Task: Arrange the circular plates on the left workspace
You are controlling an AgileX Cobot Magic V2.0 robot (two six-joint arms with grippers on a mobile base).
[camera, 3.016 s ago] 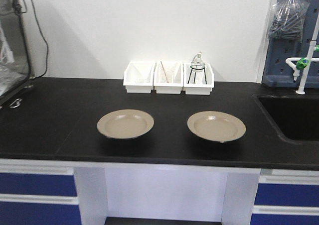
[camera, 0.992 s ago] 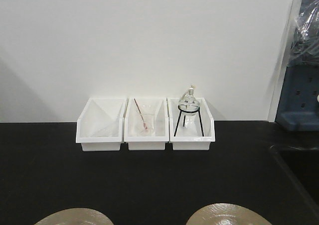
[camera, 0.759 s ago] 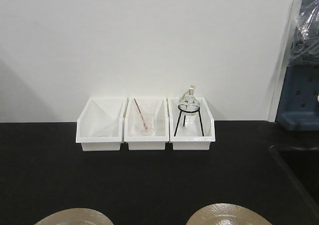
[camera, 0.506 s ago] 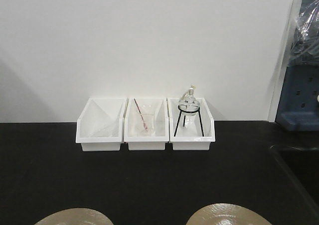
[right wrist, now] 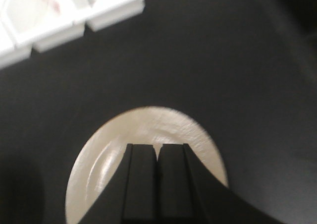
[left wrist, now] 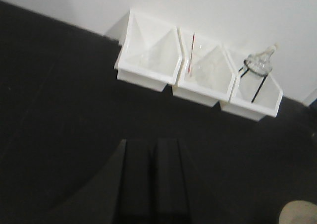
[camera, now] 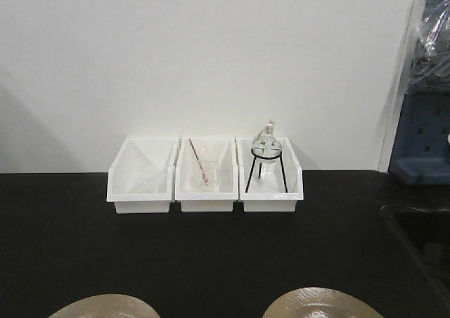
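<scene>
Two tan circular plates lie on the black countertop; only their far rims show at the front view's bottom edge, the left plate and the right plate. The right wrist view looks down on the right plate, with my right gripper pointing toward it from the side, fingers pressed together and holding nothing. My left gripper is shut above bare black countertop. A sliver of a plate shows at the bottom right corner of the left wrist view.
Three white bins stand in a row against the back wall; the middle one holds a glass with a red rod, the right one a round flask on a black stand. A recessed sink lies to the right.
Three seconds ago the view took in the whole counter from farther back; it is now close in on the bins. Nothing but my arms has moved in the last second.
</scene>
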